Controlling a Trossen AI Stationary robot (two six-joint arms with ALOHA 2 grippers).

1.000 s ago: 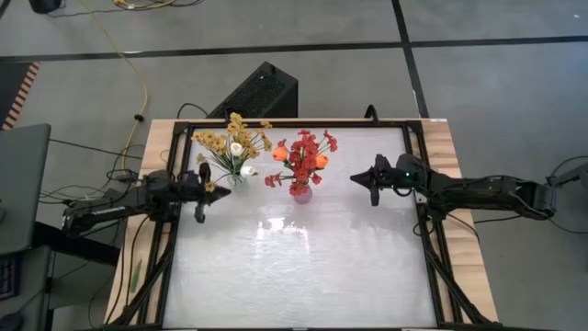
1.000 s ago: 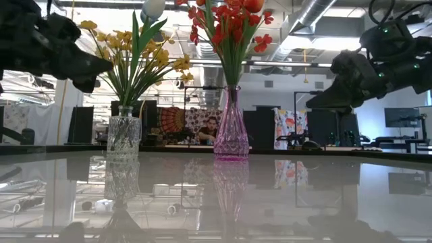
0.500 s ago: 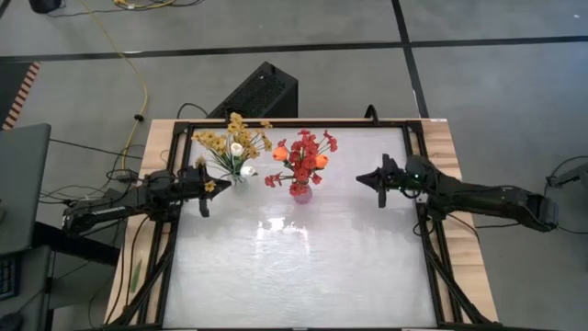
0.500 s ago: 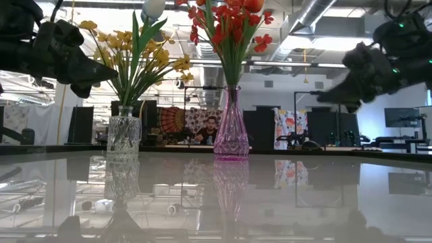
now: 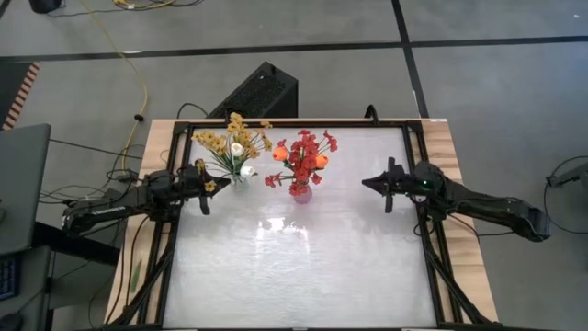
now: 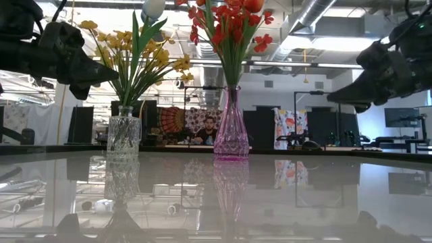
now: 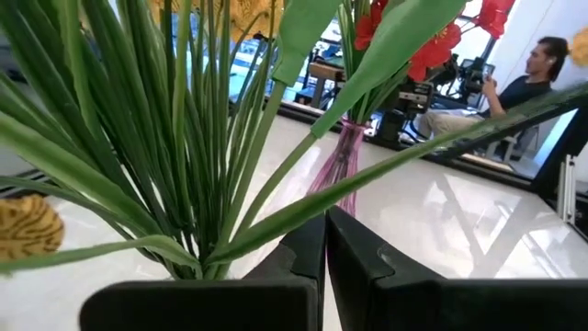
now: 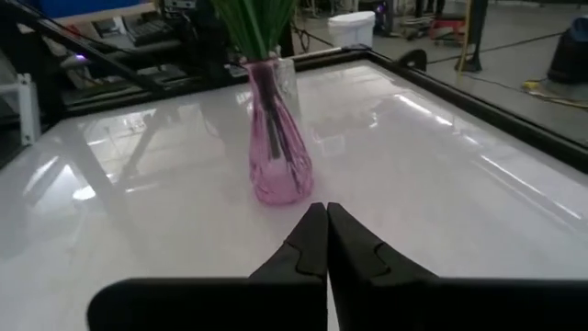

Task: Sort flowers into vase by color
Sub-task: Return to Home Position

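A clear glass vase (image 5: 239,174) at the table's far left holds yellow sprays and white buds (image 5: 230,144). A pink vase (image 5: 300,191) beside it, near the far middle, holds red flowers (image 5: 308,150) with an orange bloom (image 5: 279,154). In the low view, the clear vase (image 6: 124,137) and the pink vase (image 6: 231,135) stand upright on their bases. My left gripper (image 5: 211,185) is shut, level, just left of the clear vase, its tips (image 7: 325,219) among green leaves (image 7: 193,138). My right gripper (image 5: 367,184) is shut and empty, pointing at the pink vase (image 8: 276,147) from the right. My left gripper has a long green leaf (image 7: 386,170) crossing just in front of its shut fingertips; I cannot tell whether they touch it. It holds nothing between the fingers.
Black frame rails (image 5: 421,175) run along the table's edges. A black box (image 5: 260,90) stands on the floor beyond the far edge. A person sits in the room behind the table (image 6: 211,128). The glossy tabletop (image 5: 303,267) stretches bare toward the near edge.
My right gripper has drawn back toward the table's right edge, away from the pink vase, staying shut. My left gripper has moved slightly toward the table's far edge and rolled a little about its own pointing line.
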